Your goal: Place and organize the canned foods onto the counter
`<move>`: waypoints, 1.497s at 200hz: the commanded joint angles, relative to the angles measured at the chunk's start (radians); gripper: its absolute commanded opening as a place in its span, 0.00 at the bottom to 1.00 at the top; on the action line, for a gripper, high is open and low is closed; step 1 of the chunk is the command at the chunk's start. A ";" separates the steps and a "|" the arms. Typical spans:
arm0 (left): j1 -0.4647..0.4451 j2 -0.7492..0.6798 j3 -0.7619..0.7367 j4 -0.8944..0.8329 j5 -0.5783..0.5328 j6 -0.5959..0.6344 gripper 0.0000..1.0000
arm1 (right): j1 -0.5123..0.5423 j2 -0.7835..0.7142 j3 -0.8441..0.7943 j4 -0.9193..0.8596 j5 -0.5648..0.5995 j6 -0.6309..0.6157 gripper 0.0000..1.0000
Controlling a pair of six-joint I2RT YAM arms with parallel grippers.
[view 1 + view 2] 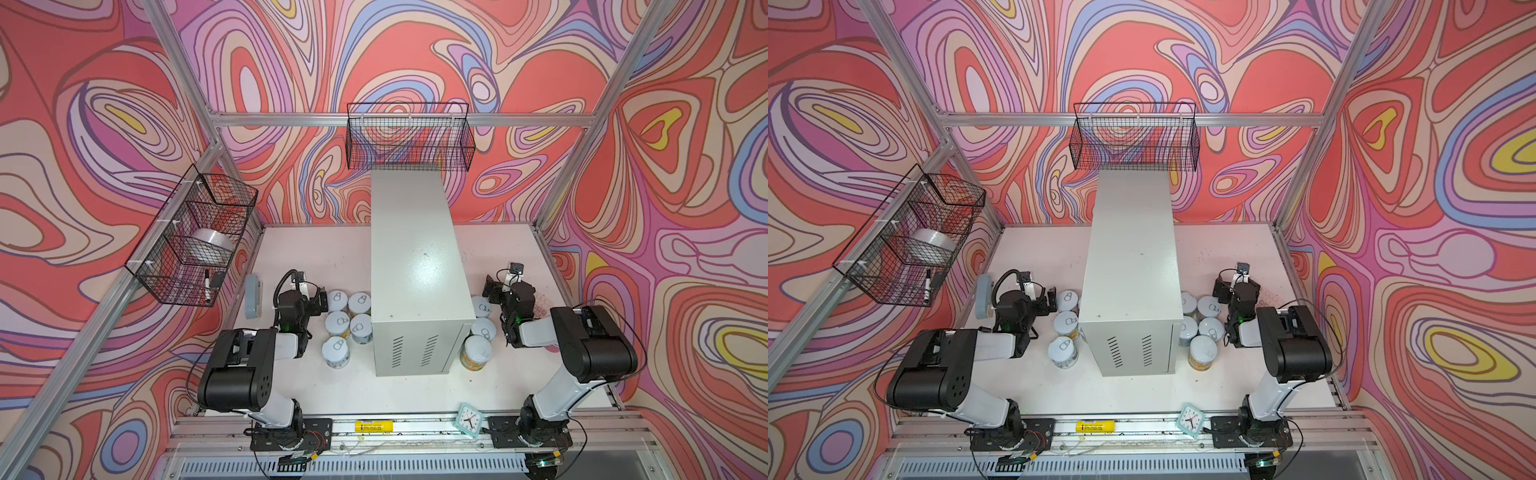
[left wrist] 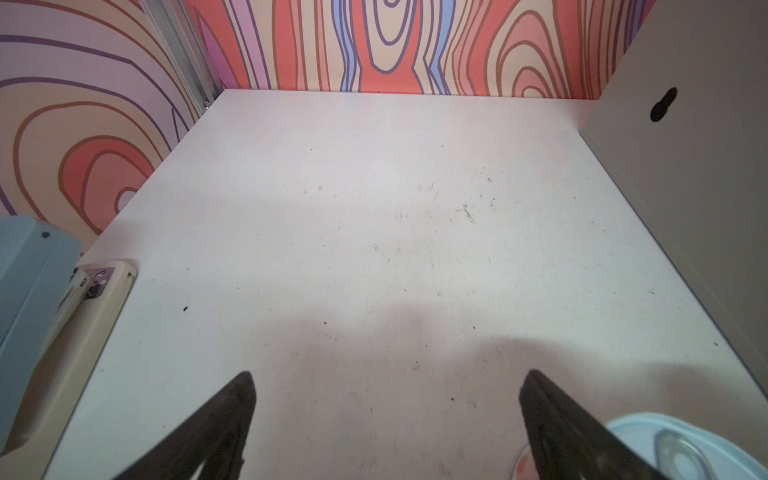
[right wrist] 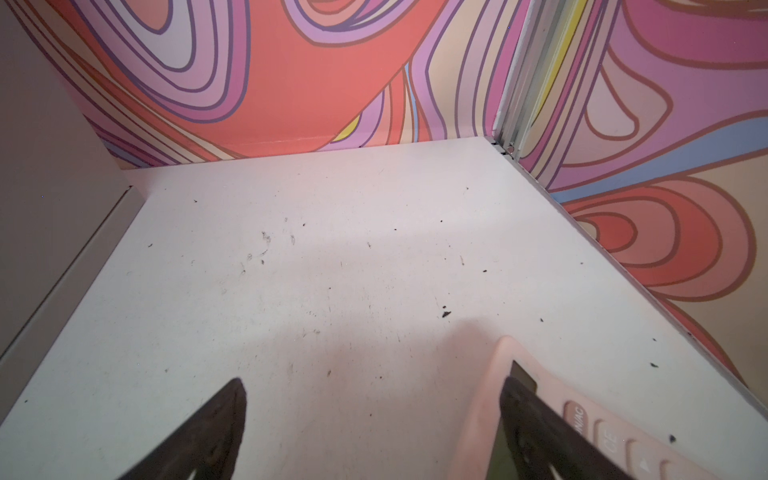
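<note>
The counter stands in the middle of the tabletop, with its far end at the back edge. All ten cans are down on the tabletop, upright with their lids up. The left-hand cans, five of them, huddle against the counter's left side near its front end, and the five right-hand cans mirror them on its right side. The left gripper hangs low with its jaws wide apart and nothing between them, and the farthest can of its group sits just outside one finger. The right gripper is spread just as wide and holds nothing. It sits just behind its cans, with one finger over a pink calculator whose keys read "CE" and "ON/AC". The print on the can labels is too small to read. A wire basket on the left wall holds a roll of tape and a black marker
</note>
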 commanded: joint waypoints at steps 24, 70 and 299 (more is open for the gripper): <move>-0.005 -0.004 -0.009 0.032 -0.004 0.010 1.00 | 0.005 0.002 -0.001 0.016 0.001 -0.004 0.98; -0.005 -0.003 -0.006 0.026 0.009 0.014 1.00 | 0.005 0.002 -0.001 0.016 0.000 -0.003 0.98; -0.176 -0.693 0.363 -1.325 -0.117 -0.478 1.00 | 0.043 -0.648 0.440 -1.355 -0.110 0.471 0.98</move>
